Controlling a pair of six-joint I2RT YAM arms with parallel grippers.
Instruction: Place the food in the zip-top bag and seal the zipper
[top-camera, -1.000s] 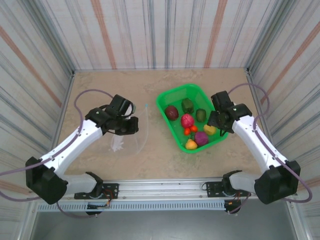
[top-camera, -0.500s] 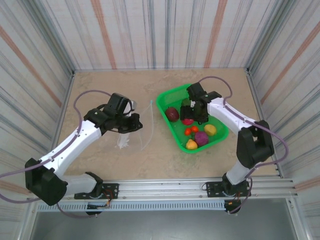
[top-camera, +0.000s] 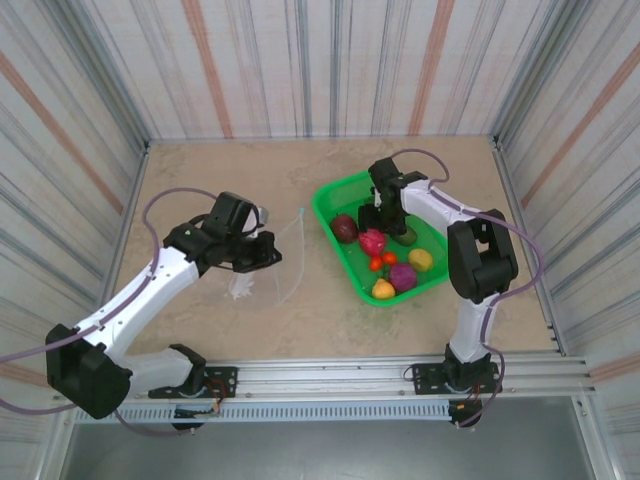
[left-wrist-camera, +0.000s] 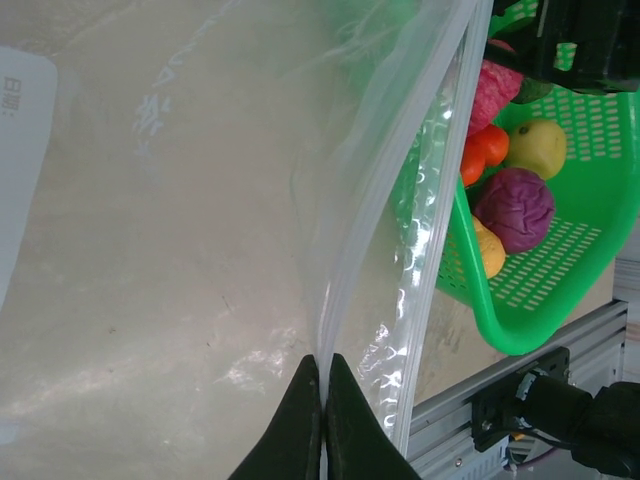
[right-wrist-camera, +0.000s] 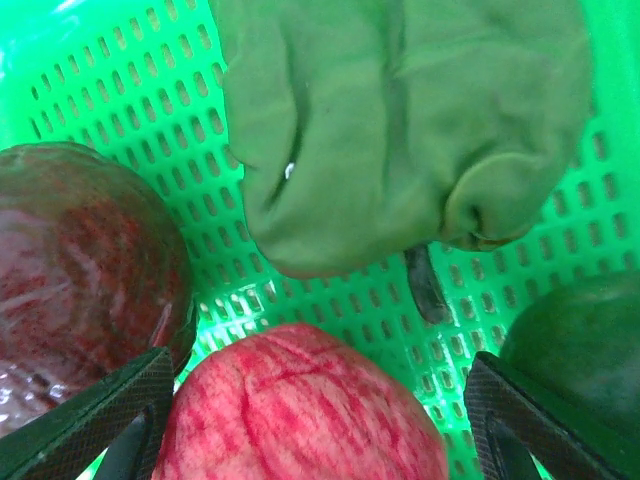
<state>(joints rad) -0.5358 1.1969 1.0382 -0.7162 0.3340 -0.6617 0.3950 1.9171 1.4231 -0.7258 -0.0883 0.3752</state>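
The step in hand is judged to be the first pick from the bright green perforated plastic basket (top-camera: 345, 190). The right gripper (right-wrist-camera: 310, 425) is held low inside the basket. Its jaws are spread wide to either side of the round pink, red-streaked toy fruit (right-wrist-camera: 300, 410), and nothing is gripped. The closure would best be centred on the pink fruit, so that the dark maroon fruit (right-wrist-camera: 80, 260) just beside it and the dark green piece (right-wrist-camera: 580, 340) near the other finger are not pinched as well. A straight lift, clear of the basket wall, is then advised.

The clear, crinkly zip-top bag (top-camera: 280, 265) with its white label is found just beside the basket, on the left arm's side. One lip is pinched between the closed jaws of the left gripper (left-wrist-camera: 324, 400), and the mouth, edged by the thin bluish zipper (left-wrist-camera: 440, 200), is turned towards the basket. No food is seen inside the bag. The food is all contained in the basket, which also holds a wrinkled green pepper (right-wrist-camera: 400, 130), a purple cabbage (left-wrist-camera: 515, 208), a yellow piece (left-wrist-camera: 535, 148) and small red-orange pieces (left-wrist-camera: 480, 150).
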